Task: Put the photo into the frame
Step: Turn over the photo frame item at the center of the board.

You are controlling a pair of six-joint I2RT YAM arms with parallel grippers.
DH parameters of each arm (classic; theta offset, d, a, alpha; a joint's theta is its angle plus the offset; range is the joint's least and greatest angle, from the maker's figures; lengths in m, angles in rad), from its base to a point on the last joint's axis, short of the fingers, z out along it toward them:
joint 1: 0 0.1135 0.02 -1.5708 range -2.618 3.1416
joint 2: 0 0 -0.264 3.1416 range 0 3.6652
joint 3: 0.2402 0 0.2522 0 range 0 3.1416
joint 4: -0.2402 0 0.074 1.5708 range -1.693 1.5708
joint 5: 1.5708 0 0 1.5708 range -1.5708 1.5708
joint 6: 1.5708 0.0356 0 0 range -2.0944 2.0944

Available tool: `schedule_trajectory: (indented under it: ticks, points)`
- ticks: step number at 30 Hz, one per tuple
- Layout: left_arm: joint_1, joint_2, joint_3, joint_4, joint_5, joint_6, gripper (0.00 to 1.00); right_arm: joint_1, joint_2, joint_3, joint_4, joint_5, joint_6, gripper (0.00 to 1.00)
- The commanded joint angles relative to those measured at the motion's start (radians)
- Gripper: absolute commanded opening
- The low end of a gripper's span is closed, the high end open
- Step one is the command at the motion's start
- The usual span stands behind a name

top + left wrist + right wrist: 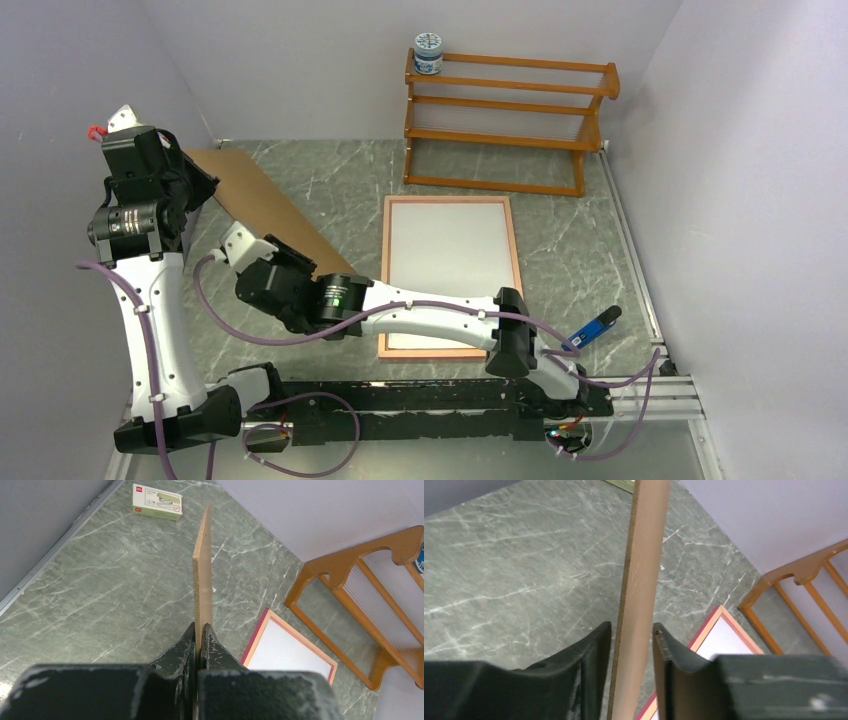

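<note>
Gripping brown panel (268,205) with left jaws (199,630), clamped tight on its edge. Right jaws (633,627) part-open astride same panel, gap at one finger. Frame (450,200): thin rectangle, pale wood border up, pink side edge, white inside. Lies flat on desk (580,240), just near side of rack (500,110). Long axis runs from rack toward my bases.

No legible print on box (157,501) or jar (428,53)

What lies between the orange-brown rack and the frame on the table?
Nothing: only a narrow strip of bare tabletop separates the rack from the frame, clearest in the top view.
</note>
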Motion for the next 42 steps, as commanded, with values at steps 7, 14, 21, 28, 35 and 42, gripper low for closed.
schedule_trajectory:
  ticks: [7,14,21,28,35,42]
  points:
    - [0.001,-0.047,0.017,0.032,0.022,-0.02,0.14,0.01,-0.045,0.024,0.056,0.069,-0.041,0.02]
    - [0.001,-0.067,0.043,0.034,0.034,-0.005,0.55,0.012,-0.088,-0.023,0.131,0.075,-0.074,0.0]
    - [0.001,-0.06,0.129,-0.023,-0.024,0.026,0.93,0.011,-0.21,-0.164,0.318,0.042,-0.122,0.0]
    - [0.001,-0.083,0.247,-0.067,-0.091,0.053,0.94,-0.029,-0.295,-0.245,0.355,-0.08,-0.015,0.0]
    - [0.002,-0.126,0.258,-0.063,-0.08,0.051,0.94,-0.173,-0.513,-0.468,0.438,-0.334,0.223,0.0]
    - [0.002,-0.178,0.121,0.024,0.025,0.042,0.94,-0.388,-0.757,-0.689,0.504,-0.602,0.415,0.0]
